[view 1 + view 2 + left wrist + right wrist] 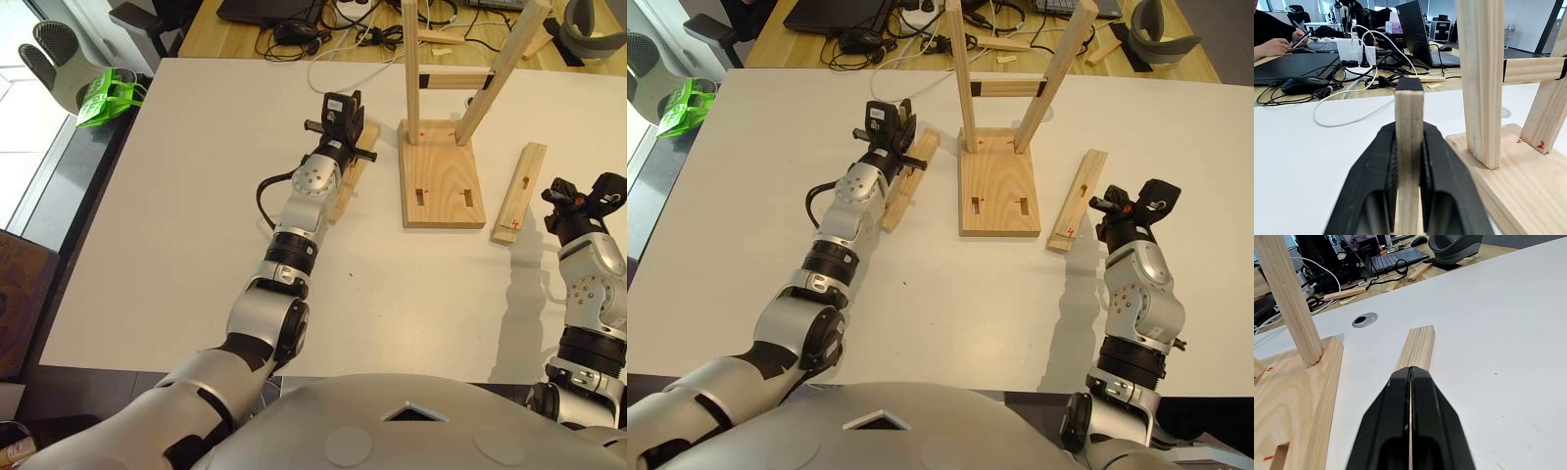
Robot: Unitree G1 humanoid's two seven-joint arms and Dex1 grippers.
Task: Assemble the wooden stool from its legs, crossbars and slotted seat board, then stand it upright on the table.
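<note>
From the head camera, you have the slotted seat board [441, 166] lying flat on the white table [196, 245]. Two upright legs [412, 69] are seated at its far end and a crossbar [456, 80] ties them together. The two near slots face up and bare, most likely kept open for the remaining legs. Your left arm is stretched well forward. Its left gripper [338, 122] sits at the far end of a wooden leg [348, 181] that lies just left of the board. Your right arm is also reaching forward, and the right gripper [583, 201] is near the closer end of the loose leg [519, 191] lying to the right of the board. In the left wrist camera, the black fingers [1449, 181] are clamped on both faces of a black-ended crossbar, which stands upright between them. That grip holds the crossbar over the leg lying on the table, with the board just beside it. In the right wrist camera, the right gripper's fingers are pressed together with nothing between them. They point along the loose leg, which lies on the table beyond the tips, so you'd need to open them before taking it.
</note>
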